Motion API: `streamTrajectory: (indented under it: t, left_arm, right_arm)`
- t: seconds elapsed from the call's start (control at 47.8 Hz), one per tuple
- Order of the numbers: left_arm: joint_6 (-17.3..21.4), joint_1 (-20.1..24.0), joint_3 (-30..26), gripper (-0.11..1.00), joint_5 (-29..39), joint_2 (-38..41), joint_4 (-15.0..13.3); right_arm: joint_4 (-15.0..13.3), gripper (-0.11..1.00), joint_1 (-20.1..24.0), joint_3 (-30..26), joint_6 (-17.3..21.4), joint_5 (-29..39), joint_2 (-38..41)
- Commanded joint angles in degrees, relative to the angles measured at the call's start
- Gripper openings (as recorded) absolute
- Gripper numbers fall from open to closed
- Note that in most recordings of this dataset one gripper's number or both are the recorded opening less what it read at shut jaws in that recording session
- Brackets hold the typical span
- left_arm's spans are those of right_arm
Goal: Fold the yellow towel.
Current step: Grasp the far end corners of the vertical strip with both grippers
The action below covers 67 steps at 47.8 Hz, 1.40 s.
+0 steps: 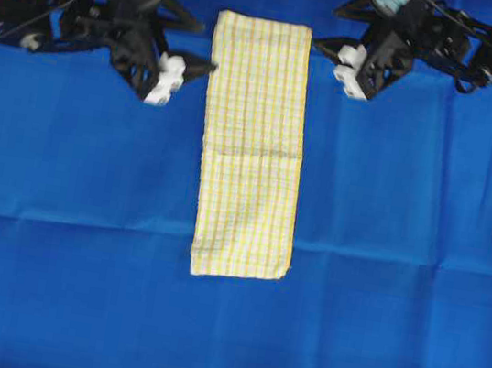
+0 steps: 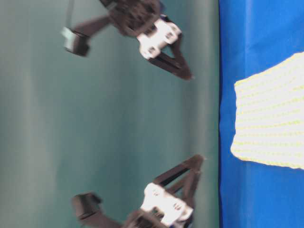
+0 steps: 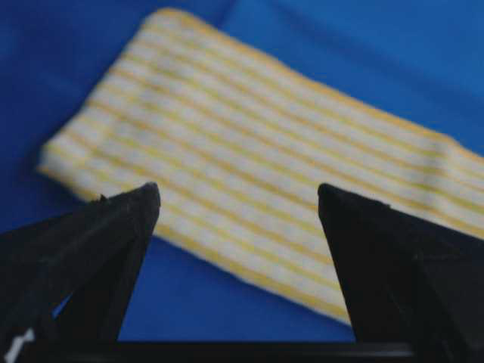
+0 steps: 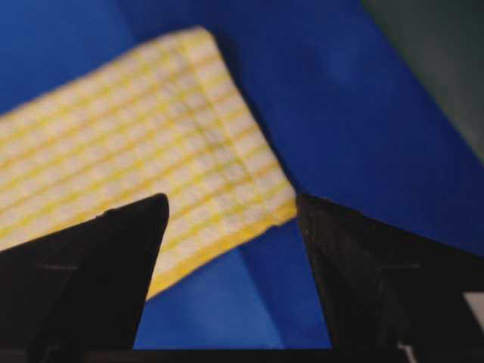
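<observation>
Fingers: black, dark wedges filling the bottom of both wrist views, nearest the lens.
Blue cloth (image 1: pixel 390 215): covers the whole table, wrinkled in places.
Yellow towel (image 1: pixel 251 148): lies flat at the table's middle as a long narrow strip, top end between the two grippers; faint crease across its middle.
Left gripper (image 3: pixel 238 204): spread wide, empty, just beside the strip's top left edge.
Right gripper (image 4: pixel 231 208): spread wide, empty, near the top right corner, not touching.
Progress: apparently folded lengthwise already; judged unfinished, with an end-to-end fold left.
Containers: none visible.
</observation>
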Motion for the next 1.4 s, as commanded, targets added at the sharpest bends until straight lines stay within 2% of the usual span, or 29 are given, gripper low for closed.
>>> streamTrajectory:
  t: [0.0, 0.188, 0.397, 0.711, 0.794, 0.92, 0.983, 1.108, 1.171, 1.213, 1.38]
  left_arm:
    - [0.09, 2.37, -1.85, 0.81, -2.64, 2.99, 0.18]
    - [0.09, 5.98, -4.92, 0.81, -6.59, 10.72, 0.18]
    - [0.0, 7.29, -8.44, 0.8, -7.38, 16.88, 0.18]
    - [-0.09, 8.79, -10.02, 0.75, -7.38, 21.18, -0.09]
    - [-0.09, 8.96, -10.11, 0.7, -7.56, 21.18, -0.09]
    - [-0.09, 8.88, -10.2, 0.46, -7.73, 21.27, -0.09]
    - [-0.09, 8.88, -10.2, 0.34, -7.73, 21.45, 0.0]
    - [0.0, 8.88, -10.28, 0.13, -7.73, 21.8, -0.09]
    - [0.09, 8.88, -10.46, 0.07, -7.73, 21.8, 0.0]
    - [0.09, 8.88, -10.63, 0.06, -7.73, 21.88, 0.0]
    - [2.37, 9.4, -12.04, 0.06, -7.73, 21.88, 0.09]
  right_arm:
    - [1.05, 0.74, -0.7, -2.02, 0.09, -2.46, 3.08]
    - [2.99, 0.76, -1.23, -4.48, 0.09, -4.04, 9.32]
    - [5.01, 0.76, -1.41, -6.77, 0.09, -4.83, 14.06]
    - [7.56, 0.76, -1.49, -8.17, 0.09, -4.83, 18.63]
    - [8.17, 0.75, -1.49, -8.7, 0.09, -4.92, 19.16]
    - [9.05, 0.72, -1.49, -9.32, 0.09, -5.71, 20.21]
    - [8.96, 0.66, -1.49, -9.4, 0.09, -6.5, 20.74]
    - [8.96, 0.34, -1.49, -9.14, 0.0, -7.12, 21.01]
    - [8.96, 0.16, -1.49, -9.14, 0.0, -7.21, 20.92]
    - [9.05, 0.07, -1.41, -9.14, 0.0, -7.21, 21.01]
    - [9.05, 0.05, -1.32, -9.14, 0.0, -7.65, 20.74]
